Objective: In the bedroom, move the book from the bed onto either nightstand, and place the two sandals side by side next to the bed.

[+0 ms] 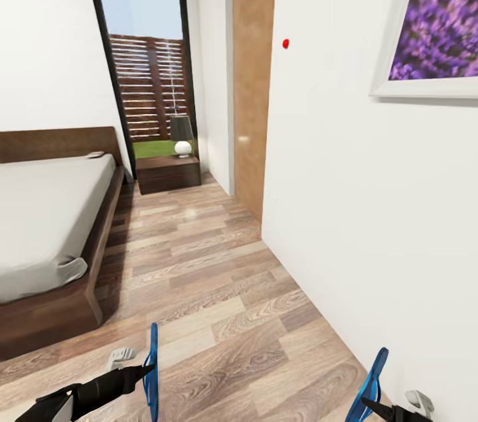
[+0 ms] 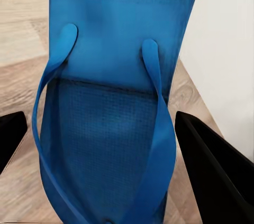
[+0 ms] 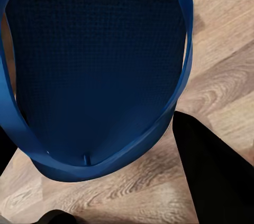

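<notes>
Holding one blue sandal in each gripper, low at the near edge of the head view. My left gripper (image 1: 147, 372) is clamped on the left sandal (image 1: 152, 372), which stands on edge, sole vertical, above the wood-plank floor (image 1: 219, 289). In the left wrist view that sandal (image 2: 114, 102) hangs between my two black fingers (image 2: 211, 176), straps toward the camera. My right gripper (image 1: 372, 402) grips the right sandal (image 1: 373, 379) the same way, tilted slightly, close to the white wall (image 1: 345, 210). The right wrist view shows its dark blue sole and strap loop (image 3: 100, 76) with one black finger (image 3: 217, 176) beside it. No brand, label or writing is legible on either sandal.

Next out, on my left: the bed (image 1: 73, 302), dark wood frame with pale grey mattress, its foot corner nearest me. The floor strip between the bed and the wall runs straight ahead. On my right the wall carries a white-framed picture of purple flowers (image 1: 438, 17) and a small red dot (image 1: 285, 44); no text on either.

Further along, a tan wood panel (image 1: 252, 77) is set back into the wall at the right side of the passage. At the far end, beside the headboard, the nightstand (image 1: 168, 173) sits with a lamp (image 1: 182, 135) on top, white base and dark shade. A small flat thing (image 1: 95, 154) lies on the mattress near the headboard, too small to tell what it is. Behind the nightstand, a tall dark-framed window (image 1: 143, 50) shows grass and a slatted fence.
</notes>
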Motion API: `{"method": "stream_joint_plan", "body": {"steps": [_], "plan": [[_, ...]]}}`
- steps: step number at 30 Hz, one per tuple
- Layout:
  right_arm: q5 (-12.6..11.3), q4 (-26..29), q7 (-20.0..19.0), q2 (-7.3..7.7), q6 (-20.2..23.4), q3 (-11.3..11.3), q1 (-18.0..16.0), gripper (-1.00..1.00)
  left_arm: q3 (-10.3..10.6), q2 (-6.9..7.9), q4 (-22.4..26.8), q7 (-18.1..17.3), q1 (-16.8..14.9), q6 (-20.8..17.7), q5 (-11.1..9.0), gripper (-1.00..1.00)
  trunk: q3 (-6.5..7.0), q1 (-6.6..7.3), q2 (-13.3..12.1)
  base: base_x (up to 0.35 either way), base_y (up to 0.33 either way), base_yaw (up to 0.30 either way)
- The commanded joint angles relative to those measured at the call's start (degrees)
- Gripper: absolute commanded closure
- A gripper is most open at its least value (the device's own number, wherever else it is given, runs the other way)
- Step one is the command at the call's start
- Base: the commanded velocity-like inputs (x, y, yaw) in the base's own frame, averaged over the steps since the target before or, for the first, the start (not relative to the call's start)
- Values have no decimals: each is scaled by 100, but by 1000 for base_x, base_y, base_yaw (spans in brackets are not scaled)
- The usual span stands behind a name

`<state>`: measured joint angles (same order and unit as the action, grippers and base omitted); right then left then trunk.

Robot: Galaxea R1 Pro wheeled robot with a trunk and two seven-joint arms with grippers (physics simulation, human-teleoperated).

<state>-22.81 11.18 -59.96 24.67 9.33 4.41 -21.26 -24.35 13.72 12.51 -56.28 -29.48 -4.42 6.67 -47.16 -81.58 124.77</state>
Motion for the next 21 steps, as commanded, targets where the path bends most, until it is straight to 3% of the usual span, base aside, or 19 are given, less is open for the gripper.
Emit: {"method": "stream_joint_plan", "body": {"steps": [1,21], "plan": [[5,1,-25,-3,60,51,-1,100,-53,-3,6,-31,-5,-41,54,100,-6,1,2,24,-6,277],[5,4,-25,-1,60,51,-1,100,-53,-9,6,-26,-5,-41,54,100,-6,1,2,2,-1,277]]}}
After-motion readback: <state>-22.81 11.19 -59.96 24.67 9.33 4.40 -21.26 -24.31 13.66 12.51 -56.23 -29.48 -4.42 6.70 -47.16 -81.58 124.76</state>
